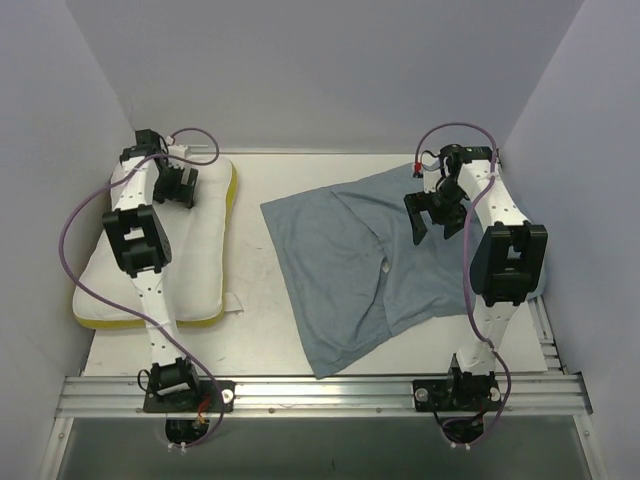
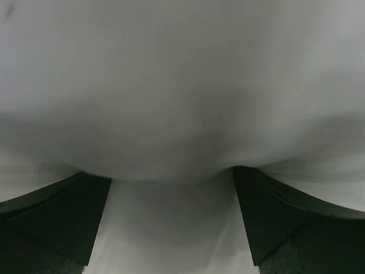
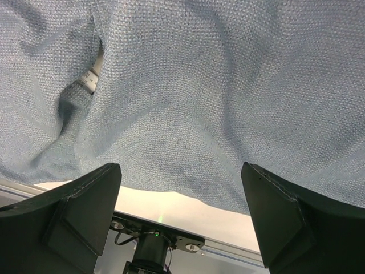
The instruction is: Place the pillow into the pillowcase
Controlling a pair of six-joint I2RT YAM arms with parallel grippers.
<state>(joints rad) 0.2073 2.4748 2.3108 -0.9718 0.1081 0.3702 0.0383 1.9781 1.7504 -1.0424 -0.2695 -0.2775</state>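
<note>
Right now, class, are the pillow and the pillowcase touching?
Apart. The top external view shows a strip of bare table between the pillow and the pillowcase.

The soft white pillow (image 1: 195, 250) with a yellow edge lies flat at the left, and the crumpled grey-blue pillowcase (image 1: 350, 265) lies spread in the middle, apart from it.

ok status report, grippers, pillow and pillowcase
Left gripper open above pillow, right gripper open above pillowcase, both empty. Pillow fully outside pillowcase, side by side, apart. Nothing seen between them.
</note>
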